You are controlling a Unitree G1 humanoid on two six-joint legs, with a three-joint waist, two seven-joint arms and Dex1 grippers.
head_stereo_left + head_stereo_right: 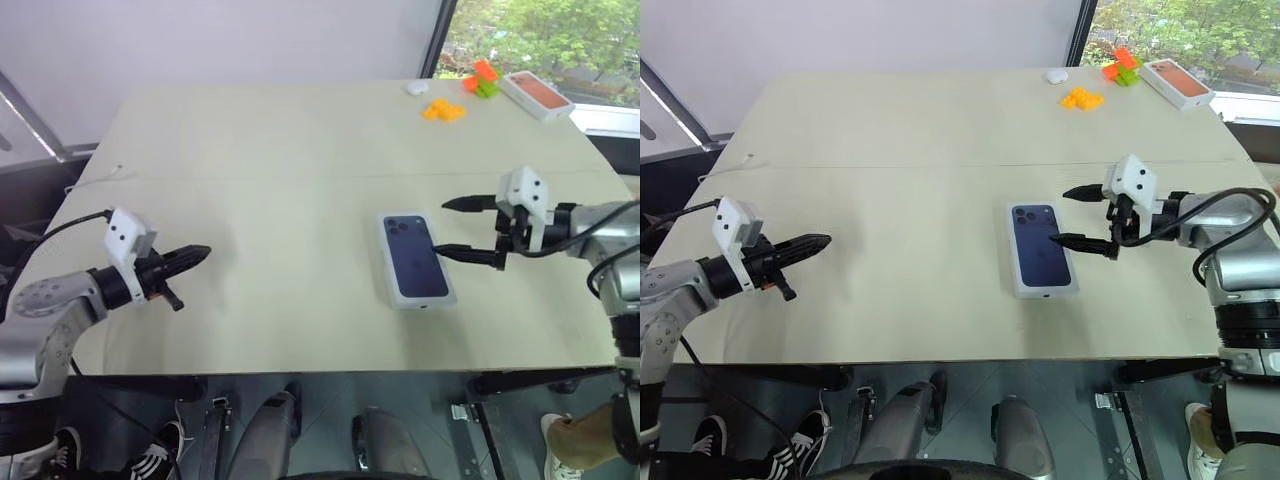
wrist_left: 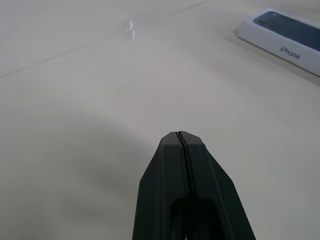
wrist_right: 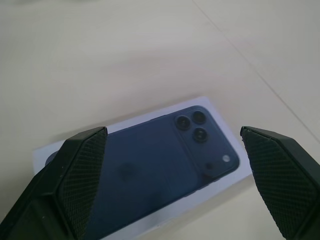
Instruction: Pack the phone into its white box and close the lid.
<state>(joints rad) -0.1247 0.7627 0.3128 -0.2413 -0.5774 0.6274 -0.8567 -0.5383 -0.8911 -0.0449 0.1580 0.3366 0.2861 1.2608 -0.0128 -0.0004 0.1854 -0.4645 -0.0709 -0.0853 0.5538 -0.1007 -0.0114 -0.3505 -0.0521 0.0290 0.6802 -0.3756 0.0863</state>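
A wide pale table [image 1: 250, 200] is carrying everything. Near its middle-right one closed box is lying flat, its lid [image 1: 416, 257] facing up with the dark blue phone picture showing; the left wrist view is catching its white side with lettering.

The right gripper [image 1: 462, 228] is hovering just beside the lid's right edge, its two fingers spread wide apart and holding nothing. The left gripper [image 1: 197, 253] is hanging well apart from the lid, over bare table on the left, with its fingers pressed together and empty.

At the far right corner one white box with an orange-red top [image 1: 537, 94] is sitting, alongside a cluster of orange blocks [image 1: 443, 110], an orange-and-green block [image 1: 481, 79] and one small white object [image 1: 417, 88].
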